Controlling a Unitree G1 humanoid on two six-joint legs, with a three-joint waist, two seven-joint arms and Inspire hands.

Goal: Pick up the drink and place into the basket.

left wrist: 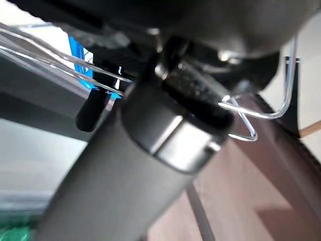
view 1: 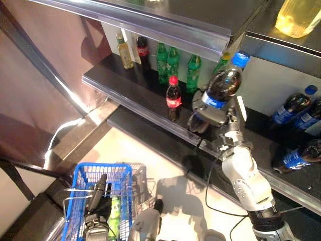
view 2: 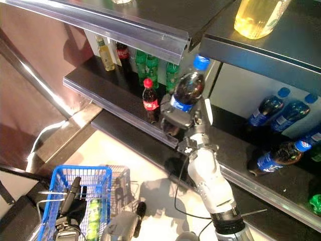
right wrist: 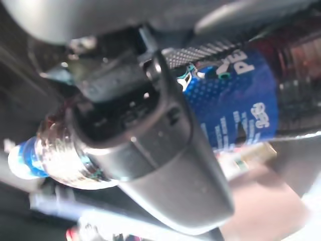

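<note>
Blue wire basket near left, w/ a green bottle lying inside. Left hand grasps its wire handle. Right hand clenched round the blue-cap cola bottle, held up in front of the black shelf, well apart from basket. Shelf holds a red-cap cola, green bottles further back; more blue-label bottles far right. Light floor below.

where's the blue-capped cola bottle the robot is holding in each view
left eye view: blue-capped cola bottle right of centre, upper half, in the right robot hand.
right eye view: bottle near centre, upper half.
left wrist view: not in it; only the blue basket's wire handle shows.
right wrist view: bottle behind the fingers, blue label showing.
Shared landmark: red-capped cola bottle on the shelf edge, just left of it.
</note>
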